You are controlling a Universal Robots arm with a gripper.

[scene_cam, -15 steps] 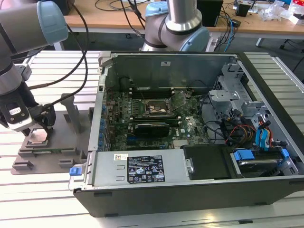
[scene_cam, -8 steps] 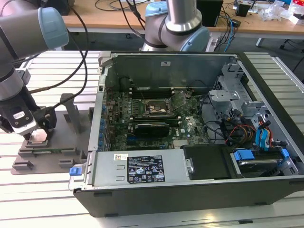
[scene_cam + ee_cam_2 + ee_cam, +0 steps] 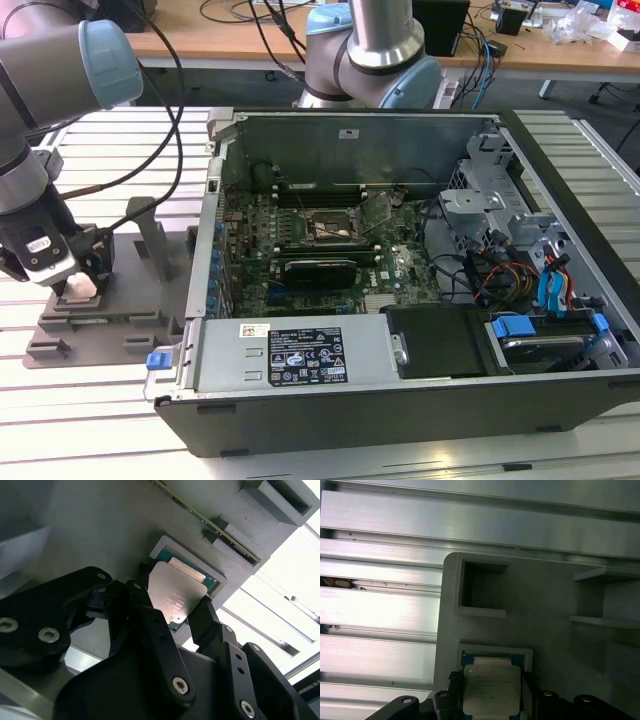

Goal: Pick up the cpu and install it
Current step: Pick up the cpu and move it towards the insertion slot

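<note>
Your cpu (image 3: 176,592) sits at the raised square pocket (image 3: 214,582) of the grey fixture plate (image 3: 100,525). Its silvery top plate faces up, and the blue-green edge of the chip's own board peeks out around it. In the first wrist view you see the same cpu (image 3: 492,689) just below the pocket's pale rim (image 3: 495,651). You cannot tell from either wrist view whether the chip is fully seated or slightly raised.

The gripper (image 3: 174,605) is down over the chip. Its black fingers (image 3: 145,602) are closed in against two opposite edges, so it is pinching the cpu between them. In the first wrist view, the gripper (image 3: 492,682) flanks the chip on both sides in the same way.

In the exterior view, you find the gripper (image 3: 78,285) low over the fixture plate (image 3: 130,300) at that view's left. The plate's upright posts (image 3: 150,235) stand just beside it. The plate lies on the slatted aluminium table (image 3: 100,420). To the exterior view's right, well apart from the gripper, the open computer case (image 3: 400,400) lies on its side. Its motherboard (image 3: 290,215) is exposed, and you can see the dark socket frame (image 3: 330,230) near the board's middle.
</note>
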